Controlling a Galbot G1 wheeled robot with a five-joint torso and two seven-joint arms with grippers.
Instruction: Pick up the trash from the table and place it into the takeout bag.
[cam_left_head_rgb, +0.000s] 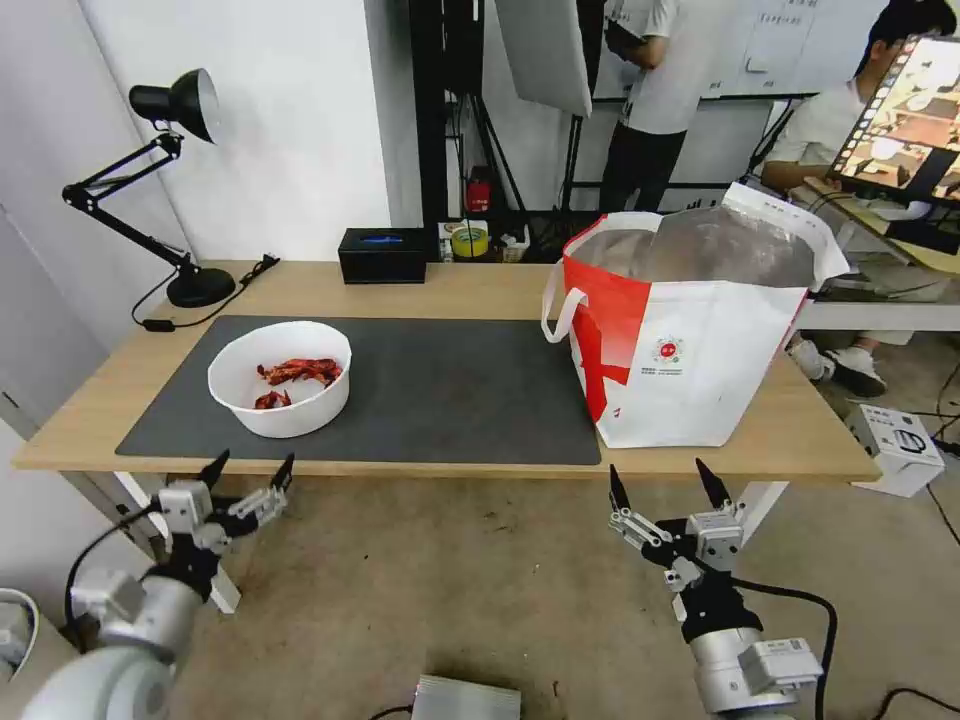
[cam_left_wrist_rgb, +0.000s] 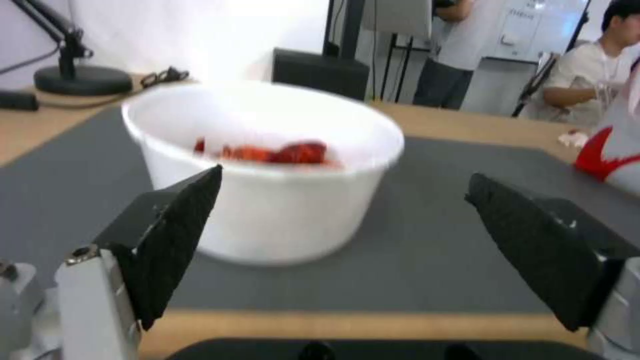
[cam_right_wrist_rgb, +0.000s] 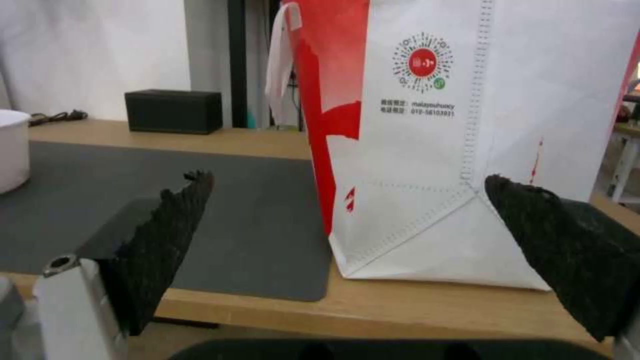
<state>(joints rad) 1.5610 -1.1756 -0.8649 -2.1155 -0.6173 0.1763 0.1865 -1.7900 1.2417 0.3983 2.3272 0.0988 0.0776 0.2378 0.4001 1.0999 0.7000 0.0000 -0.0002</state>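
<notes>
Both my grippers hang above the surface's (cam_left_head_rgb: 480, 290) near edge, jaws spread wide, holding nothing. Ahead of my left gripper (cam_left_head_rgb: 250, 472) sits the white bowl (cam_left_head_rgb: 281, 379) with red shells; ahead of my right gripper (cam_left_head_rgb: 668, 487) stands the takeout bag (cam_left_head_rgb: 690, 350).

Matt light-wood table (cam_left_head_rgb: 450, 290), smooth white plastic bowl (cam_left_head_rgb: 280, 380), fabric takeout bag (cam_left_head_rgb: 690, 350) with shiny foil lining

White bowl (cam_left_head_rgb: 280, 392) w/ red shells (cam_left_head_rgb: 298, 373), dk grey mat (cam_left_head_rgb: 450, 390), red/white bag (cam_left_head_rgb: 690, 340)
</notes>
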